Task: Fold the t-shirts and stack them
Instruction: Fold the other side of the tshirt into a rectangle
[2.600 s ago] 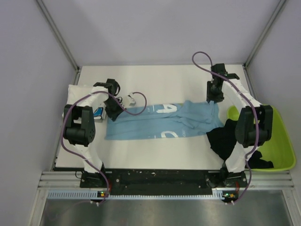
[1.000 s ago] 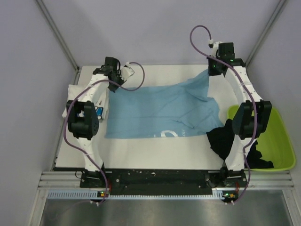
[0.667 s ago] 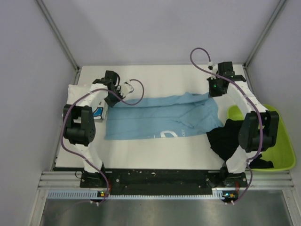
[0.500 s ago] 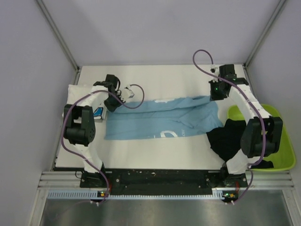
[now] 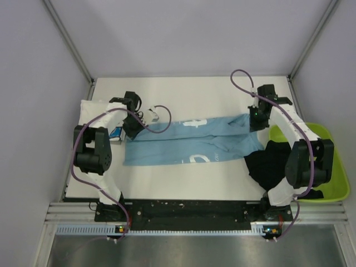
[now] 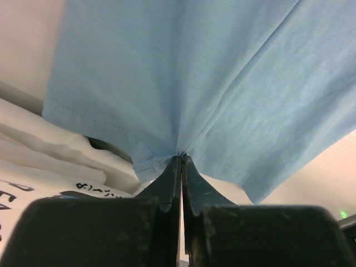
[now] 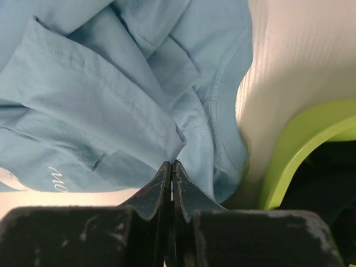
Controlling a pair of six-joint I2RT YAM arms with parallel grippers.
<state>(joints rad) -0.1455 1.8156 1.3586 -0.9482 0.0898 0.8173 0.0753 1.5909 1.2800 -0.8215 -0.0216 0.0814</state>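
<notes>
The light blue t-shirt (image 5: 189,142) lies across the middle of the table, its far edge folded toward the near edge, white print showing. My left gripper (image 5: 133,127) is shut on its left hem (image 6: 181,150). My right gripper (image 5: 255,119) is shut on a fold of its right end (image 7: 175,147). The white t-shirt (image 5: 92,108) lies folded at the far left, with black lettering showing in the left wrist view (image 6: 33,183). The black t-shirt (image 5: 270,164) hangs over the bin's rim at the right.
The lime-green bin (image 5: 334,172) stands at the table's right edge, right beside my right arm; its rim shows in the right wrist view (image 7: 300,150). Grey walls enclose the table on three sides.
Both grippers lifted the blue shirt's far edge up and back, then carried it down and toward the near edge, laying it over the shirt. The shirt now lies as a band about as wide as before.
</notes>
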